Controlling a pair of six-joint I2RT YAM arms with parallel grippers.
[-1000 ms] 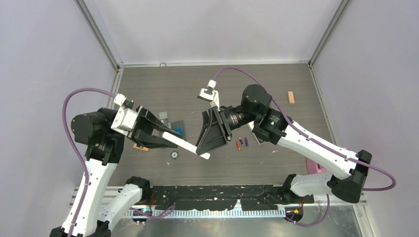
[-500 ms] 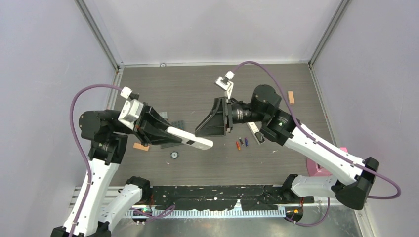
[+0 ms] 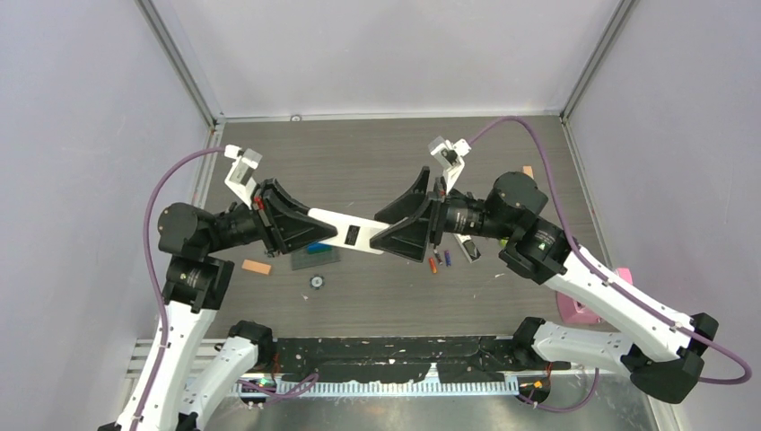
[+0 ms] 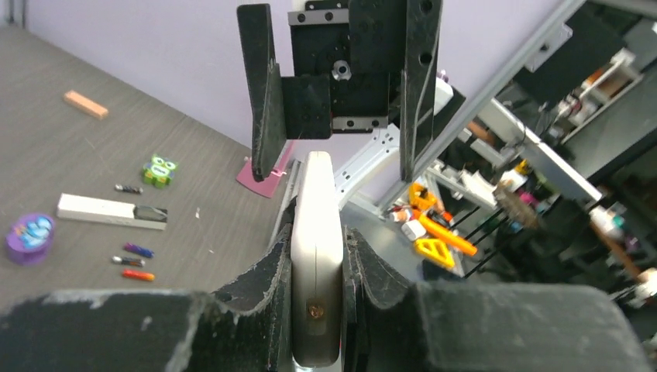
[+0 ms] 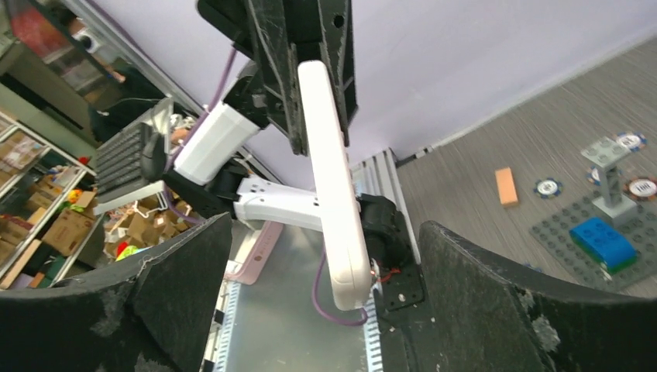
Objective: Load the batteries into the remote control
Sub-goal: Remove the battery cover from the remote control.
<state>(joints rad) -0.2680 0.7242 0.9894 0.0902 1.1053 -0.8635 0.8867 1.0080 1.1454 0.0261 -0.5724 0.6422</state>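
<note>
The left end effector [image 3: 310,232] grips the wider white remote [image 3: 350,235] in the air; the right end effector [image 3: 378,231] gapes wide around its tip. The batteries [image 3: 438,260] and remote control [image 3: 467,247] lie on the bench [image 3: 359,153]; a bump could knock the held one down.

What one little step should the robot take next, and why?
Probably close the right hand on the free end of the white remote. The left hand is clamped on the other end, holding it in the air, and the right hand's fingers stand wide open on either side without touching it.
</note>
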